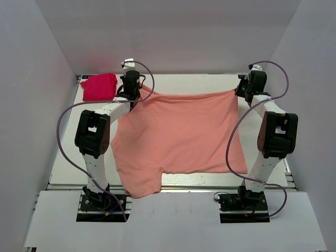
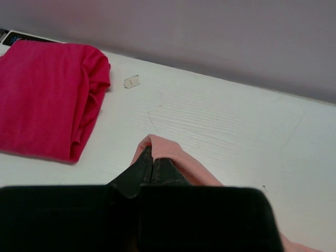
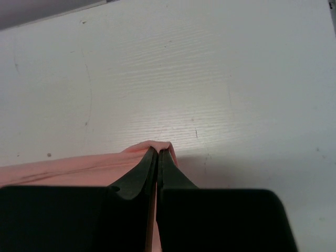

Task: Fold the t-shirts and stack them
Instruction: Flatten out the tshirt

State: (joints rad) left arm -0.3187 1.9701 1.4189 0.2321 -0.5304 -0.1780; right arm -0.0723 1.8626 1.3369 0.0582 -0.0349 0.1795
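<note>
The salmon pink t-shirt [image 1: 181,134] lies spread across the middle of the white table, its near edge hanging over the front. My left gripper [image 1: 137,95] is shut on its far left corner; the pink cloth [image 2: 157,144] wraps the fingertips in the left wrist view. My right gripper [image 1: 239,90] is shut on the far right corner, with pink cloth [image 3: 155,148] pinched at the tips. The far edge is stretched taut between them. The magenta-red t-shirt [image 1: 98,86] sits as a folded bundle at the far left corner; it also shows in the left wrist view [image 2: 44,97].
Grey walls close in the table on the left, right and back. A small clear tag [image 2: 131,82] lies on the table beside the red bundle. Bare table [image 1: 262,157] shows right of the pink shirt.
</note>
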